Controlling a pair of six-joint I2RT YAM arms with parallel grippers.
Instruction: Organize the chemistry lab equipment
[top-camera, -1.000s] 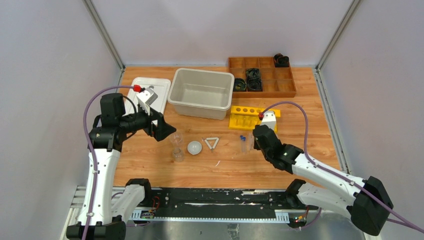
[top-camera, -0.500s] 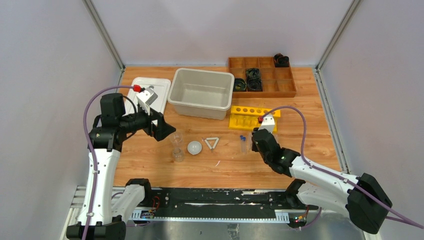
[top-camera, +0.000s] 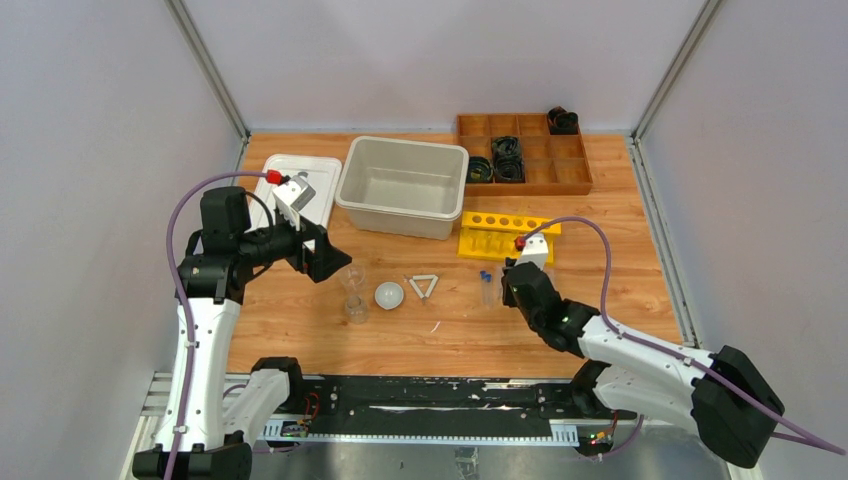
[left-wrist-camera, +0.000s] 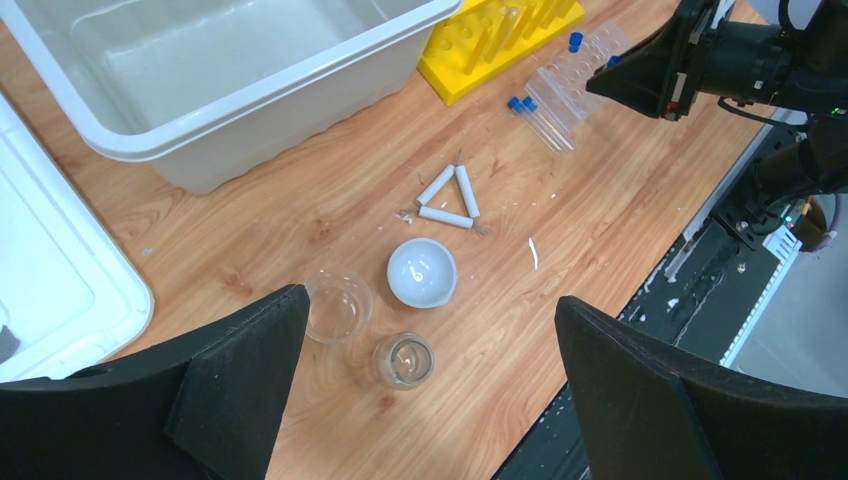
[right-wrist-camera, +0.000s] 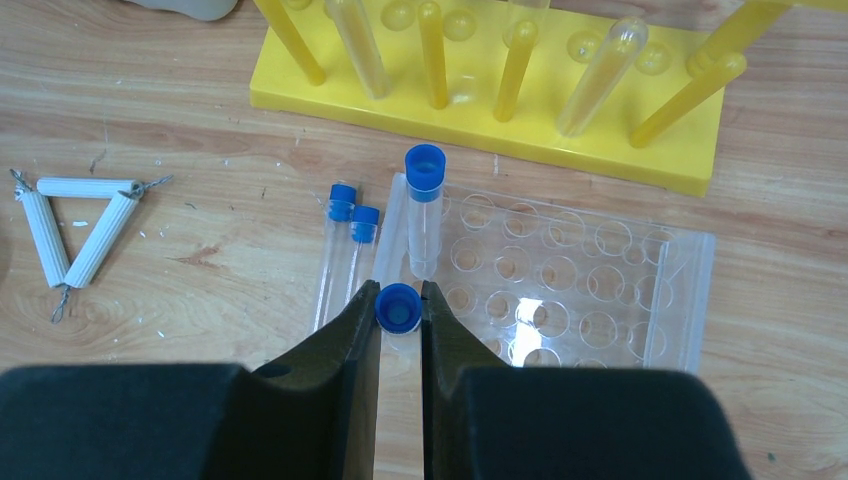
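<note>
Right pincer (right-wrist-camera: 400, 300) is clenched on a blue-capped tube (right-wrist-camera: 398, 308) at the near-left corner of the clear tray (right-wrist-camera: 590, 300) just in front of the yellow rack (right-wrist-camera: 480, 110). Only the cap shows, the body hidden between the fingers, so whether it sits in a hole I cannot tell. Another capped tube (right-wrist-camera: 424, 215) stands there and two more (right-wrist-camera: 345, 250) lie flat alongside. Left pincer (top-camera: 325, 258) hangs released well left of the yellow rack, near two beakers (left-wrist-camera: 337, 304), the white dish (left-wrist-camera: 421, 272) and the triangle frame (left-wrist-camera: 447, 198) on the table (left-wrist-camera: 600, 230).
</note>
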